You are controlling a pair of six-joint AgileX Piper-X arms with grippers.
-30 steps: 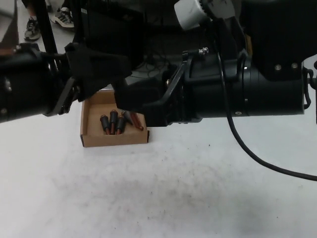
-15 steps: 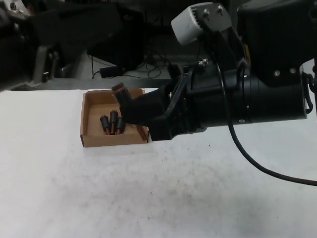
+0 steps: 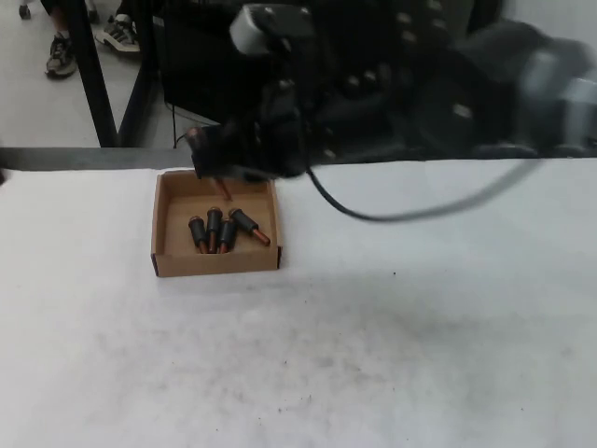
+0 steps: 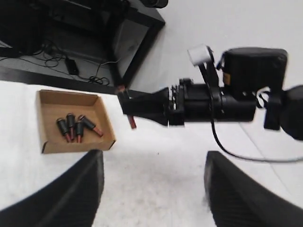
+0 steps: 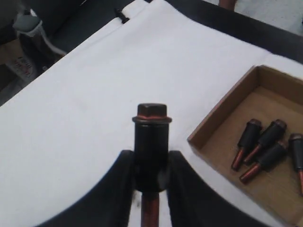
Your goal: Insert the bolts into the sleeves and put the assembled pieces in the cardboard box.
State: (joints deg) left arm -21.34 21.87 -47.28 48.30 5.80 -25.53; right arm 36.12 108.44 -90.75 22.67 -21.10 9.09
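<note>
Tally: five assembled pieces (image 3: 214, 227), one cardboard box (image 3: 216, 264), two grippers.
Assembled pieces, each a black sleeve on a copper-coloured bolt: four lie inside the cardboard box, counted the same from the high view and the right wrist view. The fifth piece (image 5: 151, 137) is pinched in the right gripper (image 5: 150, 160), which makes five. Cardboard box: one, open-topped. Grippers: the right gripper and the left gripper (image 4: 152, 161), two fingers each, four fingers in all. White wrist camera (image 4: 199, 54) on the right arm: one.
</note>
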